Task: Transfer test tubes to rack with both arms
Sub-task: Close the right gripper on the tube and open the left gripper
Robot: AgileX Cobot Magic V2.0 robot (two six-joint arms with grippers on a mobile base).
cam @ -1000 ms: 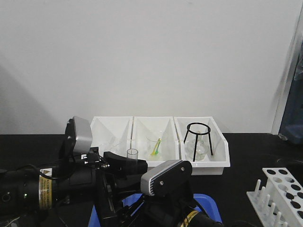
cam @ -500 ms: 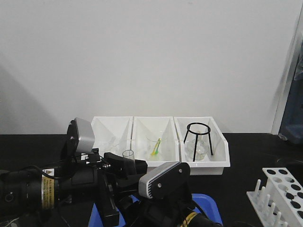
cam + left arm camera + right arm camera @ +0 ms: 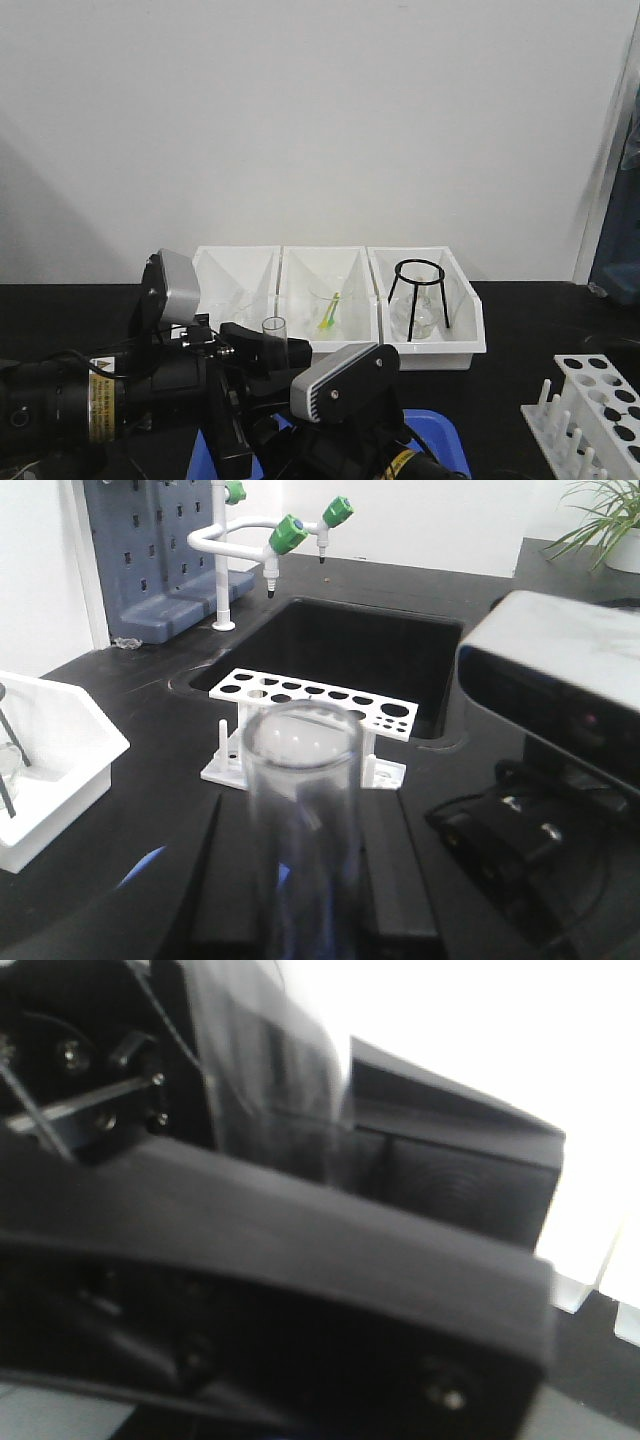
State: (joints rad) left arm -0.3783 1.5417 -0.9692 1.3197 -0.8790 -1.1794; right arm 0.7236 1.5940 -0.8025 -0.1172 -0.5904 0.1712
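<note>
Holding: the left gripper (image 3: 303,912) is clenched on one test tube (image 3: 300,800); its black fingers (image 3: 226,890) sit against both sides of the glass.
Tube: it stands upright with the open mouth on top. In the front view it is in front of the white bins (image 3: 300,262).
Rack: the white rack (image 3: 312,694) stands on the black counter just beside the sink (image 3: 350,660), well apart from the tube. In the front view it is at the lower right corner.
Right gripper: the right gripper (image 3: 400,1210) shows only as dark blurred parts close to the glass; I cannot tell if it is closed or released.
Right arm: its grey housing (image 3: 345,385) is just beside the tube, above a blue tray (image 3: 440,432).
Bins: a black wire tripod (image 3: 418,297) stands in the right bin and a yellow-green stick (image 3: 329,312) lies in the middle one.
</note>
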